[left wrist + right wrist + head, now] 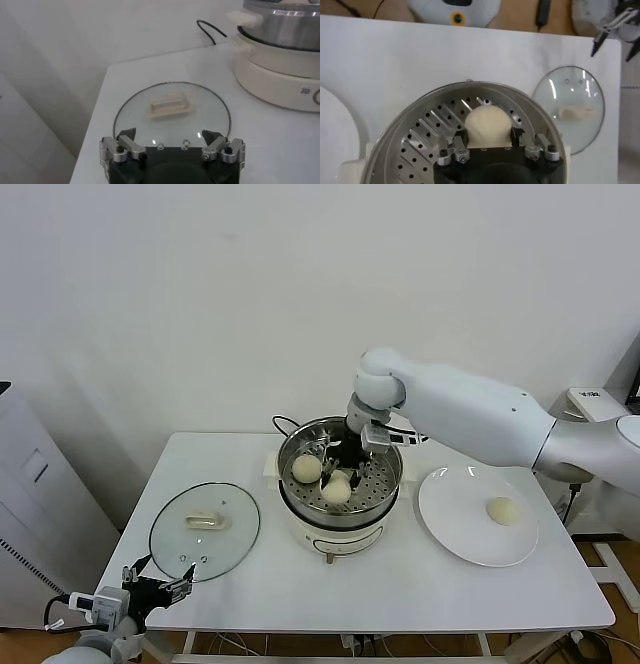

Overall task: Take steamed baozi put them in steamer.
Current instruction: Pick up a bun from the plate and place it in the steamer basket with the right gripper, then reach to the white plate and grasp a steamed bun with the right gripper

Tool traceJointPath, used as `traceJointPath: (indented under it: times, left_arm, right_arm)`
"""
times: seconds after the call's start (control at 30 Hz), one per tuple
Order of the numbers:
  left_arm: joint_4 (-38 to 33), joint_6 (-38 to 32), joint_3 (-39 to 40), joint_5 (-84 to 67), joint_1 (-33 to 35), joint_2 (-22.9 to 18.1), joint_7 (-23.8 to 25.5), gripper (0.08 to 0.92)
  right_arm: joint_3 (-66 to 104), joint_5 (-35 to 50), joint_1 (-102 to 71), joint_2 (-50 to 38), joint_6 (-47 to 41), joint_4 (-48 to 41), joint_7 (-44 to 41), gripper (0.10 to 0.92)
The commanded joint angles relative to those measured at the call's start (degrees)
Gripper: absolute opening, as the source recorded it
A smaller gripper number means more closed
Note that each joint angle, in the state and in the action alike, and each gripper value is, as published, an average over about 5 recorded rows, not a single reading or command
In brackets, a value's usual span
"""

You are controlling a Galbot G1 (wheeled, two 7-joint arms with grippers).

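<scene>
**Bun held low in the basket: release is the risky part**

The right gripper [488, 137] is down inside the round shiny steel steamer basket [385, 484], its two dark fingers pinching a smooth cream-white dough bun [487, 126] from either side. In the right wrist view the bun sits over the perforated floor, close to the far wall. From the head view two buns show in the basket, one [306, 469] on the left and one [338, 488] nearer the front, close together; the one nearer the front is the held one.

Likely trouble, as I judge it: soft dough may cling to a finger as the jaws part, so a lift could drag the bun up or tip it. Fingers spreading wide might nudge the neighbouring bun or scrape the steel wall. A crooked withdrawal could catch the rim and shift the cream-white pot base [335, 539].

One more bun [502, 510] waits on the flat white plate [445, 529].

The left gripper [172, 145] hangs spread and empty by the table's front edge, just short of the round glass lid [210, 107].
</scene>
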Motion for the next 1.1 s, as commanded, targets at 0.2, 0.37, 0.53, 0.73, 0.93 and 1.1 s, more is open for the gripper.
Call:
traceJointPath:
  times: [0.2, 0.37, 0.53, 0.73, 0.93, 1.1]
  left_arm:
    - [-0.32, -0.13, 0.13, 0.25, -0.02, 0.19, 0.08, 0.823]
    - [-0.19, -0.28, 0.20, 0.25, -0.05, 0.25, 0.12, 0.823]
    - [-0.17, -0.45, 0.17, 0.24, -0.05, 0.32, 0.16, 0.823]
    - [-0.03, -0.57, 0.17, 0.24, -0.06, 0.43, 0.21, 0.823]
    - [0.06, -0.67, -0.09, 0.21, 0.08, 1.01, 0.21, 0.823]
    - [0.14, -0.66, -0.45, 0.01, 0.12, 1.44, 0.20, 0.823]
  right_arm:
    - [1.02, -6.20, -4.62, 0.39, 2.79, 1.15, 1.01, 0.527]
    - [1.75, -7.48, -5.21, 0.80, 2.79, 0.14, 1.35, 0.554]
    - [1.72, -7.78, -4.82, 0.40, 2.79, 0.15, 1.29, 0.676]
    - [4.81, -6.80, -3.66, 0.11, 2.23, -1.77, 2.14, 0.810]
    - [10.36, 0.83, 0.71, -1.46, -6.17, -9.38, 1.38, 0.822]
    - [9.15, 8.84, 4.91, -6.02, -17.60, -17.01, -1.38, 0.823]
